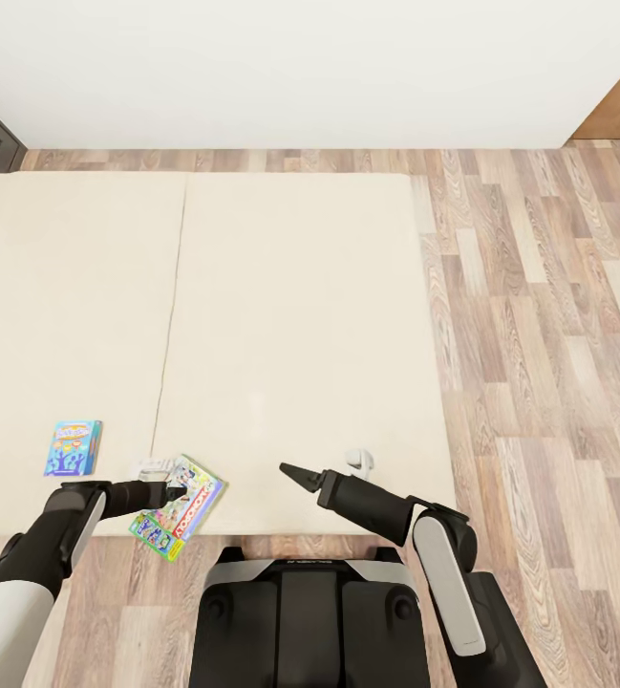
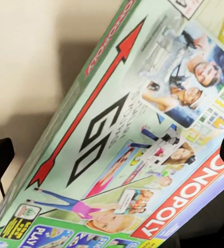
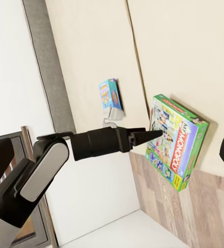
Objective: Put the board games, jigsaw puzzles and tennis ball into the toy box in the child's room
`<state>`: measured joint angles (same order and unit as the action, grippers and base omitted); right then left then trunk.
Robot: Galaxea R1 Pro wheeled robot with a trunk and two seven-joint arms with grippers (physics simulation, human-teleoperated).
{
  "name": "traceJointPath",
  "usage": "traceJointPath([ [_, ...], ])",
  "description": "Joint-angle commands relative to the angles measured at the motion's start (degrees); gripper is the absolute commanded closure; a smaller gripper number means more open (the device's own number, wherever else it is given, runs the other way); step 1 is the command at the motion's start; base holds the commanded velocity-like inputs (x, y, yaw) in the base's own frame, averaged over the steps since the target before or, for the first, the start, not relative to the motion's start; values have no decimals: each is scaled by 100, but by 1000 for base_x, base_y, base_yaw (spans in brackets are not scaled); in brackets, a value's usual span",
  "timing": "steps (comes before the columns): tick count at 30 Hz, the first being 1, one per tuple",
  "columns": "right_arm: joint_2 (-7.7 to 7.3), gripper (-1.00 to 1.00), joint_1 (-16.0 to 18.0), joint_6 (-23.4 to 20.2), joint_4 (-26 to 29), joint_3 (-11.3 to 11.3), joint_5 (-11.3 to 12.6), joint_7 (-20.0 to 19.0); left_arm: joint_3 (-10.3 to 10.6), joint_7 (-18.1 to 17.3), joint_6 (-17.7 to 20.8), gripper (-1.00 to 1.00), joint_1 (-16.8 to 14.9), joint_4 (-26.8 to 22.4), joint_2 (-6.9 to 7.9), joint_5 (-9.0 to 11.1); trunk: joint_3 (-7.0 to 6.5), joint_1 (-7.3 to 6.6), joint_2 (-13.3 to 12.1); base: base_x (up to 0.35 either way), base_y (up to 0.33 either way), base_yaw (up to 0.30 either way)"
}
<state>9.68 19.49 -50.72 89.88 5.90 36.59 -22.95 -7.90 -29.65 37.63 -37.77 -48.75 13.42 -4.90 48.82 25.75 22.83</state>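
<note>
Two board games [image 1: 177, 506] on bed [image 1: 300, 315], left hand [image 3: 153, 135] open over Monopoly box, right hand's [image 1: 288, 472] spread unclear.

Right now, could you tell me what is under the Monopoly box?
The Monopoly box lies tilted on the bed, its near corner overhanging the mattress edge above the wood floor. The left gripper is at its edge; whatever is beneath stays hidden.

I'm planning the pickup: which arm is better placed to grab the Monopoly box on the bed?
Left. The left gripper is already at the Monopoly box at the bed edge, while the right gripper hangs apart over bare mattress.
</note>
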Motion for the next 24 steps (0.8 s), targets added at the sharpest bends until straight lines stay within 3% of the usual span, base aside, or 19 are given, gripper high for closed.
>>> traceJointPath([
  [1, 2, -100, 2, -25, 3, 3, -20, -26, -18, -51, 24, -100, -2, -7, 0, -52, 6, 3, 9, 0, 0, 0],
  [19, 3, -100, 2, -25, 3, 77, -20, -17, -31, -66, 231, -100, -1, -47, 27, -55, 6, 3, 9, 0, 0, 0],
  [24, -7, -100, 2, -25, -10, 71, -26, -20, -34, -86, 356, -100, 3, -47, 98, -54, 6, 3, 9, 0, 0, 0],
])
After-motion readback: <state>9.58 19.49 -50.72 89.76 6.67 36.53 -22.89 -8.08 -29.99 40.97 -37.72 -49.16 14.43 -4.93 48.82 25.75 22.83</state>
